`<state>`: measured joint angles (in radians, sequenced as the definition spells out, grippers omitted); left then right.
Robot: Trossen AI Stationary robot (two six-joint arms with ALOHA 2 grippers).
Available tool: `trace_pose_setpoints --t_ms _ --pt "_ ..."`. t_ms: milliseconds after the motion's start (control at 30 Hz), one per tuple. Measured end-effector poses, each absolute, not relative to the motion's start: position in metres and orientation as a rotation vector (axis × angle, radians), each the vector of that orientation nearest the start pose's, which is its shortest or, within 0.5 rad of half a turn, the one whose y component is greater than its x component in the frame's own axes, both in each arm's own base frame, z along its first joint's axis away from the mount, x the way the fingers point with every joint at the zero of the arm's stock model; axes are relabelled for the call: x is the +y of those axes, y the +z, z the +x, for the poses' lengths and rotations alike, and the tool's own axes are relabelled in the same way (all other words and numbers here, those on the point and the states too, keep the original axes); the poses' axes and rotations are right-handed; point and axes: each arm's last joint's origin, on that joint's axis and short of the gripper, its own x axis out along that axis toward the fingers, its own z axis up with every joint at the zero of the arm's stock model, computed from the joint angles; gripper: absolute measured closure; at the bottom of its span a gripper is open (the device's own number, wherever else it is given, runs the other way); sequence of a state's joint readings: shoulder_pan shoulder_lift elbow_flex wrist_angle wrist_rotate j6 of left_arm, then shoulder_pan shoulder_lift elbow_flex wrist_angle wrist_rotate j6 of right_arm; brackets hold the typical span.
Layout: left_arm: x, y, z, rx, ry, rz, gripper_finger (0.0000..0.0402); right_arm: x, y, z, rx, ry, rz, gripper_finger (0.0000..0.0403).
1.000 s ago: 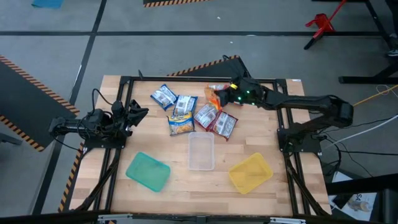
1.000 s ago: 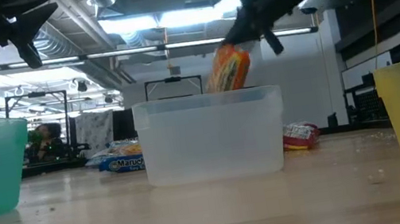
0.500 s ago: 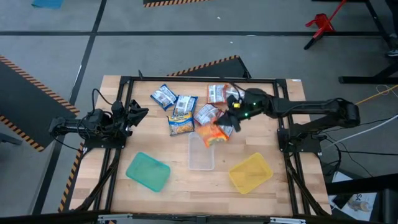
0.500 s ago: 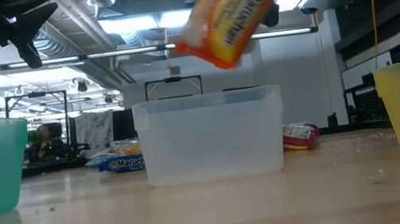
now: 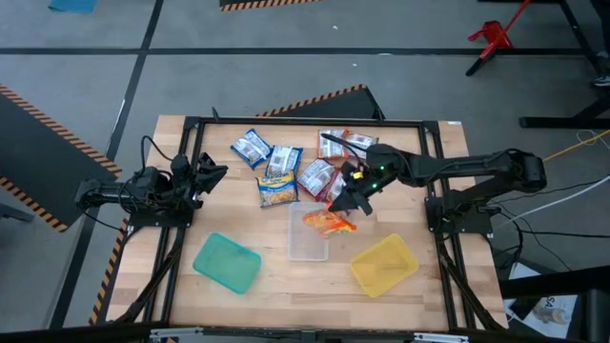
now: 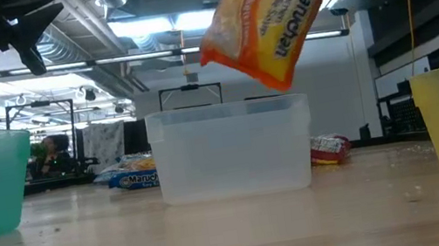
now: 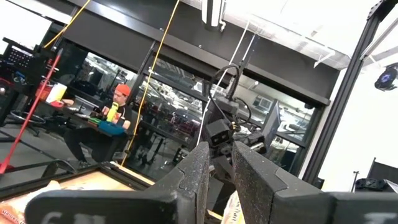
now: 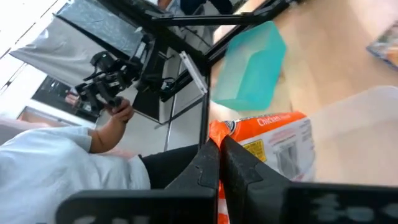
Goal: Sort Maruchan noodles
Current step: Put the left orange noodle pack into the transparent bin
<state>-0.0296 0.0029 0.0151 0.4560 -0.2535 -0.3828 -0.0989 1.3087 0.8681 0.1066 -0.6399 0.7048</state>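
The right gripper [image 5: 345,203] is out over the table's middle, fingers pinched tight on the edge of an orange packet [image 5: 329,223], which hangs in the air above the right side of the clear tray [image 5: 307,246]. From table height the orange packet [image 6: 269,16] dangles tilted above the clear tray's rim [image 6: 226,109], not touching it, its printed face turned toward the camera. The right wrist camera sees the same packet [image 8: 273,146] caught between that arm's dark fingers [image 8: 239,168], with the teal tray [image 8: 249,68] beyond it and a person in a light sleeve beyond the table's near edge. The other packets [image 5: 281,171] lie bunched on the far half of the table: blue-white ones to the left, a yellow-fronted one just behind the clear tray, red and silver ones nearer the right arm. The teal tray [image 5: 227,262] sits at the near left and the yellow tray [image 5: 383,264] at the near right, with the clear tray between them. The left gripper [image 5: 212,173] waits at the table's left edge, well apart from the packets, its fingers only slightly apart and holding nothing.
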Motion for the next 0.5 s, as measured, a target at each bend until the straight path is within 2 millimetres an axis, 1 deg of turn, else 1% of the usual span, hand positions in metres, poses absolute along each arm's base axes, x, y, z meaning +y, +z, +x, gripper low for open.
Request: trace_pose_setpoints --t_ms 167,300,433,500 --pt "0.005 0.21 0.086 -0.5 0.129 -0.44 0.0335 0.001 0.279 0.286 0.501 0.443 0.789 0.0403" --pt "0.005 0.21 0.086 -0.492 0.131 -0.439 0.0335 0.01 0.278 0.29 0.518 0.427 0.782 0.0403" --pt "0.005 0.209 0.087 -0.482 0.134 -0.438 0.0335 0.018 0.29 0.306 0.513 0.48 0.749 0.0403" --pt "0.005 0.209 0.087 -0.481 0.133 -0.438 0.0335 0.018 0.298 0.316 0.549 0.5 0.724 0.0403"
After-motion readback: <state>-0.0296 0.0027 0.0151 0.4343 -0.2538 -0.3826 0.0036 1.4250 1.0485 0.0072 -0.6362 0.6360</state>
